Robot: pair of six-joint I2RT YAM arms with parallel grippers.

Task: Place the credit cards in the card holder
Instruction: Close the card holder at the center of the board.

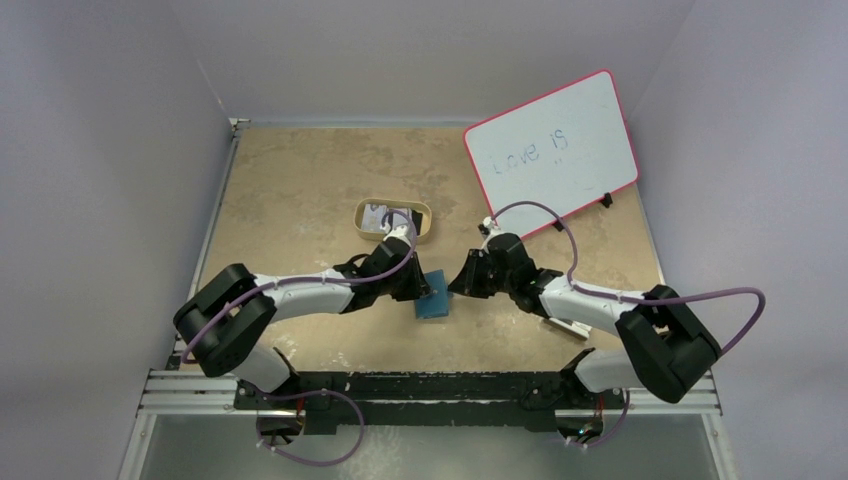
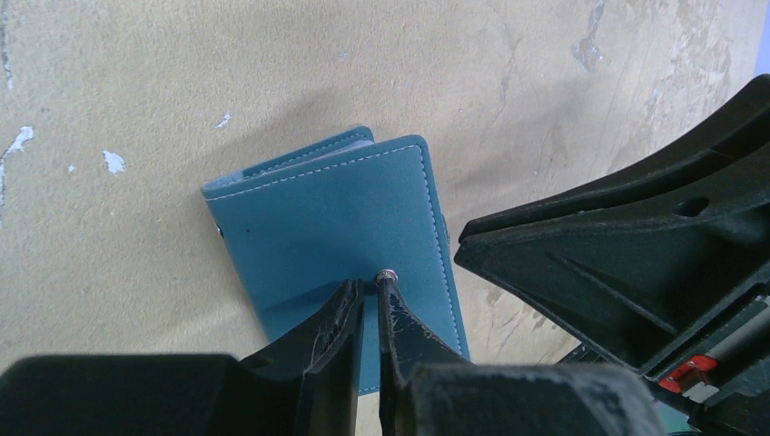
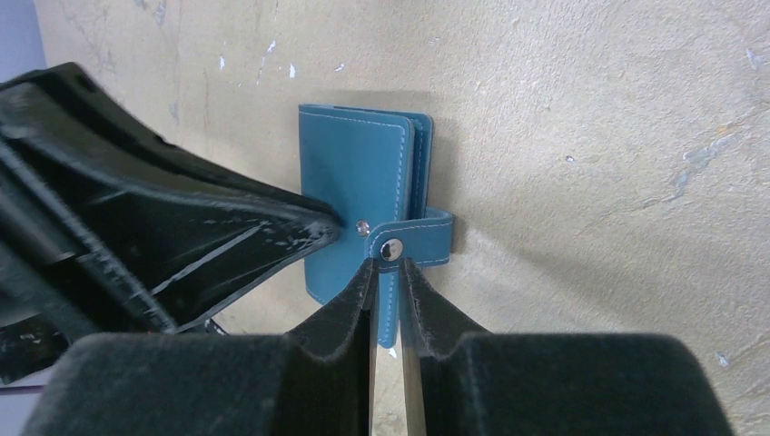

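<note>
Card holder (image 2: 336, 227): smooth matt teal leather-look skin with pale stitched edging. Its snap stud (image 3: 391, 250) is shiny metal. Counter (image 2: 136, 73): tan, matt, rough, scuffed with white chips. Left claw (image 2: 368, 291) and right claw (image 3: 388, 268): black moulded plastic, matt, scratched near the tips. Whiteboard (image 1: 560, 150) at far right corner: glossy white, red rim.

Closed teal card holder (image 3: 354, 182), right gripper (image 3: 389, 265) — jaws narrow — at its snap tab (image 3: 425, 238)

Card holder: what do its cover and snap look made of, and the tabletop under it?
The card holder looks like matte teal leather or faux leather, I can't tell which: smooth, soft-looking, with pale stitching along the edges. Its snap looks like shiny silver metal and catches the light. The tabletop looks like a tan coated board, worn, with white chips and scuffs.
</note>
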